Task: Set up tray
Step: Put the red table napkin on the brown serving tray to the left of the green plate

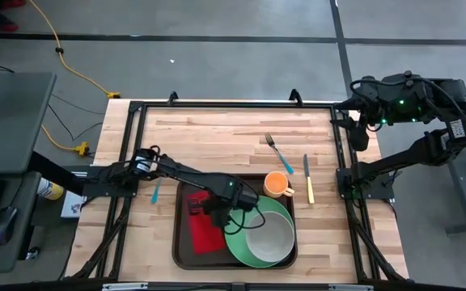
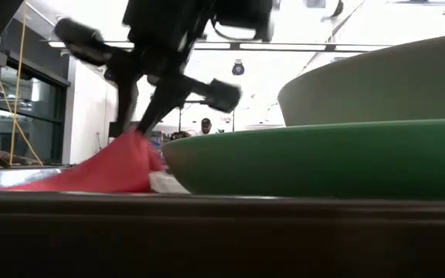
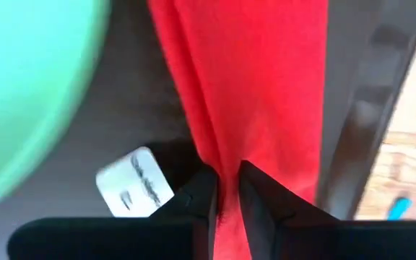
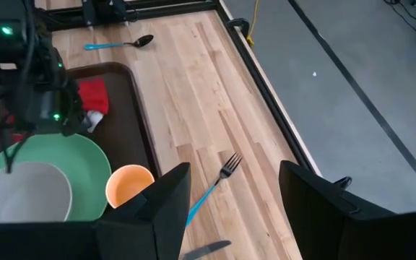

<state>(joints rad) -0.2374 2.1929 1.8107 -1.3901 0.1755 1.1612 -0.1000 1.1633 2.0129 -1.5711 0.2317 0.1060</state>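
Left tool [image 1: 209, 208] lowered over the tray [image 1: 183, 255] in the lower middle of the high view, fingers [image 3: 258, 217] pinched together on a raised fold of the red napkin [image 1: 205, 232]. In the left wrist view, two dark fingers nearly touching, red cloth squeezed up between them, a small white tag [image 3: 134, 182] lying on the dark tray floor just beside them. In the low view, the napkin [image 2: 107, 170] pulled up into a peak under the tool [image 2: 141, 127], left of centre.

Tray, dark brown and rectangular, resting on the wooden bench [image 1: 217, 137] at the lower centre of the high view. Inside it: the napkin on the left half, a green plate [image 1: 245, 242] on the right half, a pale bowl [image 1: 269, 236] sitting on the plate. An orange cup [image 1: 277, 185] at the tray's upper right corner; whether on the rim or just outside, cannot tell.

On bare bench above and right of the tray: a fork [image 1: 275, 149] with a blue handle, and a knife [image 1: 307, 178] just right of the cup. A blue-handled spoon [image 1: 155, 191] left of the tray, partly under the left arm.

Right tool [image 4: 233, 209] parked off the bench's upper right corner, fingers about half open and gripping nothing.
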